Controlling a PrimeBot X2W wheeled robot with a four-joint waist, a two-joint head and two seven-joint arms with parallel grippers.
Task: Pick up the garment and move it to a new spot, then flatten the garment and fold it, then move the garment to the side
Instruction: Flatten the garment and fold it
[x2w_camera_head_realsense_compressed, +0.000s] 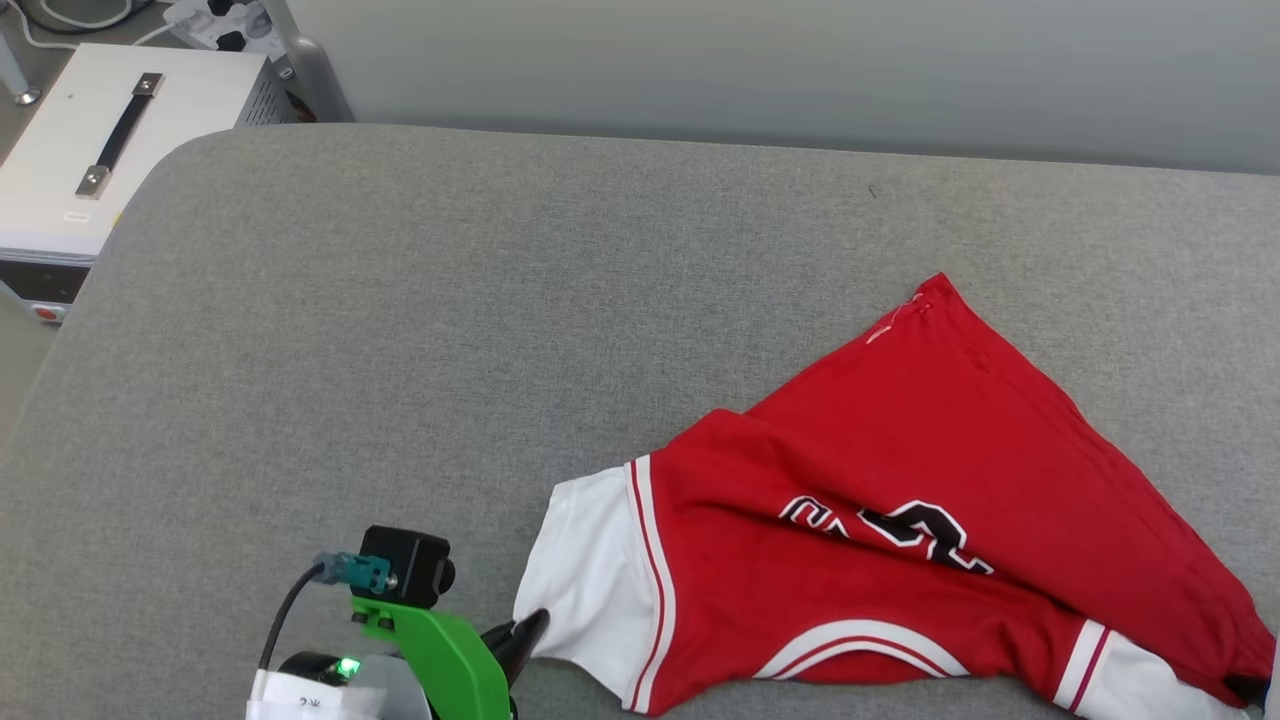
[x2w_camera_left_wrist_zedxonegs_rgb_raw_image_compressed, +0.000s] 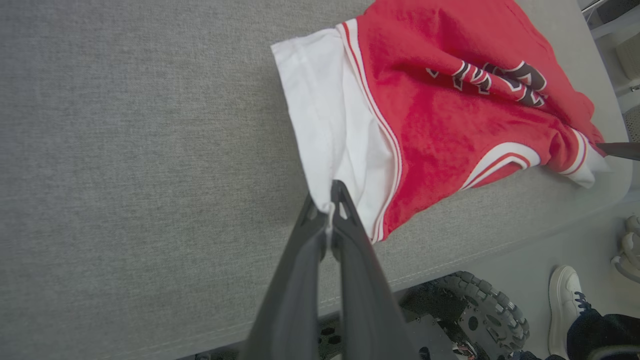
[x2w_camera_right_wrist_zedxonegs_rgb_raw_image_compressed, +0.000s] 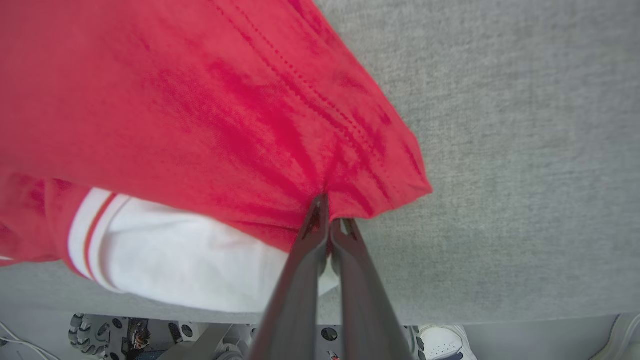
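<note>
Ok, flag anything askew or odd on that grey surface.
The red jersey-style T-shirt with white sleeves lies crumpled and skewed near the grey padded surface's front edge, its black numbers creased into folds. Left gripper and right gripper each pinch an edge.

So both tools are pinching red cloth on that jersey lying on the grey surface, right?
Not quite. The left tool pinches the white sleeve of the jersey, as the left wrist view shows. The right tool does pinch red cloth.
</note>
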